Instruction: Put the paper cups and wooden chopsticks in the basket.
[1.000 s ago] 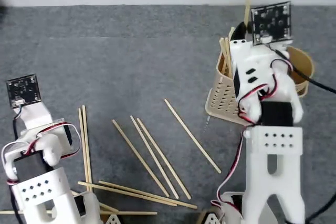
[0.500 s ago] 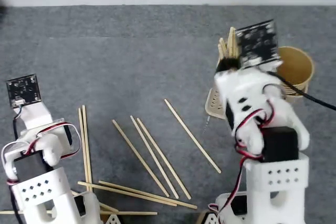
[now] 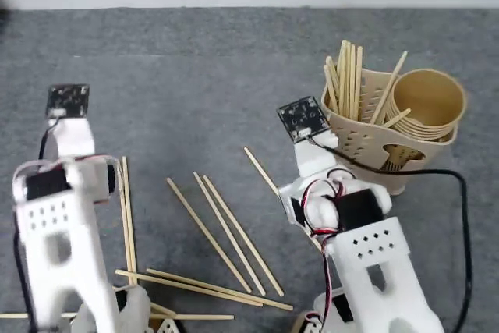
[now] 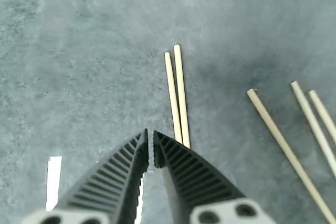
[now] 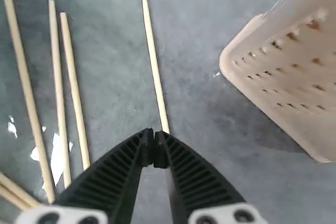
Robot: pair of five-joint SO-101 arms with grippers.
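The beige slotted basket stands at the far right, holding stacked paper cups and several wooden chopsticks. My right gripper is shut, its tips well above the middle of a lone chopstick, beside the basket wall. In the high view that chopstick runs under the right arm. My left gripper is shut with nothing in it, just beside the ends of a pair of chopsticks. The left arm stands at the left.
Three more chopsticks lie slanted in the middle of the grey mat, and others cross near the front edge. The far left part of the mat is bare. White glare shows on the mat.
The right arm came back from above the basket and swung down to the lone chopstick; the chopstick it held upright there is out of its gripper. The left arm stretched farther out.
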